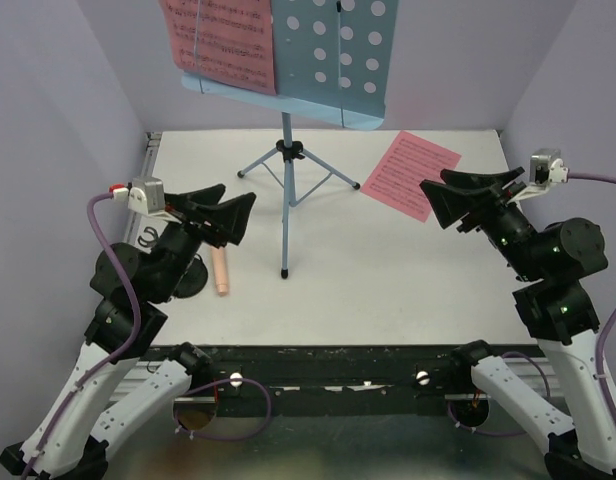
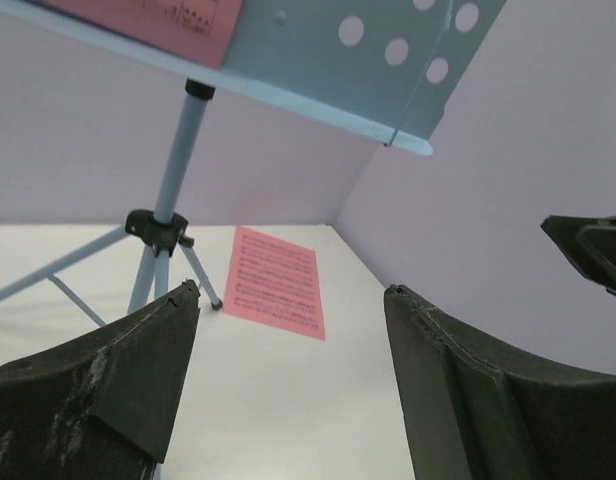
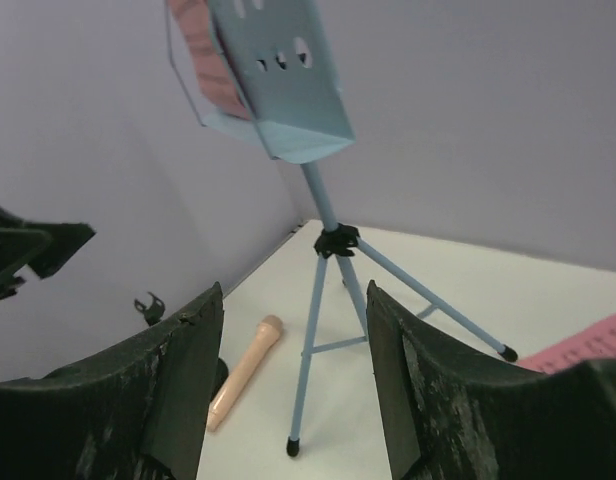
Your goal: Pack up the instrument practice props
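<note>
While my left hand [image 1: 238,195] and right hand [image 1: 434,180] hover apart, empty, I judge loose props first: pinch the flat pink page [image 1: 410,173], right of centre on the tabletop [image 1: 388,270], by a corner; microphone [image 1: 221,272] lower left, mid-body.

table [image 1: 388,270] | music stand [image 1: 289,150] upright centre | pink page [image 1: 410,174] flat right | microphone [image 1: 221,273], mic stand [image 1: 190,282] left

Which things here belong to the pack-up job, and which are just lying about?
Job: light-blue music stand; pink page on its desk; pink page lying flat; toy microphone; black mic stand, partly hidden.
Not the job: table; purple cables on the arms.
</note>
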Controlling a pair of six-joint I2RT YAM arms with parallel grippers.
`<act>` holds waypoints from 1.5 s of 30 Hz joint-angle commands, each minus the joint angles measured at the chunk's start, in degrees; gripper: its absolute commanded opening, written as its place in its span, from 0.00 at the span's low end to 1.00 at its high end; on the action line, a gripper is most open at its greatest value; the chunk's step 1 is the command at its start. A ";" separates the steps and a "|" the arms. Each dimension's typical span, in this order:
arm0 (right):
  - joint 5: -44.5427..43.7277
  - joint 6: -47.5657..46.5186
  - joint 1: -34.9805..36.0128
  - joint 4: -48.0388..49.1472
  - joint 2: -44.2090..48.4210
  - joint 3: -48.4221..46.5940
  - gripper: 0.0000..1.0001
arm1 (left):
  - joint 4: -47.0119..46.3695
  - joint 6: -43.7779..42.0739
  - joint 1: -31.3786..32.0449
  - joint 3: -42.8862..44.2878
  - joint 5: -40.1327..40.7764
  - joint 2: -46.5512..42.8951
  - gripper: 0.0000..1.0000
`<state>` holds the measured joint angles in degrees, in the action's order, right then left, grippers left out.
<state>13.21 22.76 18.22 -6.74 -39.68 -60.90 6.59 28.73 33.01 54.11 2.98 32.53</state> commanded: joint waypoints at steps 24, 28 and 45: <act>2.16 7.55 7.80 24.29 -20.06 17.74 0.62 | -4.55 0.45 -4.71 -10.32 2.64 6.75 0.84; 1.30 8.44 8.41 31.52 -29.82 15.65 0.61 | -12.38 0.36 -4.71 -12.53 2.38 13.32 0.84; -4.33 5.62 11.14 32.94 -50.06 1.57 0.62 | -26.72 -6.75 -5.77 -2.70 4.84 45.23 0.84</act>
<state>11.57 29.65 29.06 26.48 -91.18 -59.09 -15.79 25.93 27.73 46.04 6.46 72.82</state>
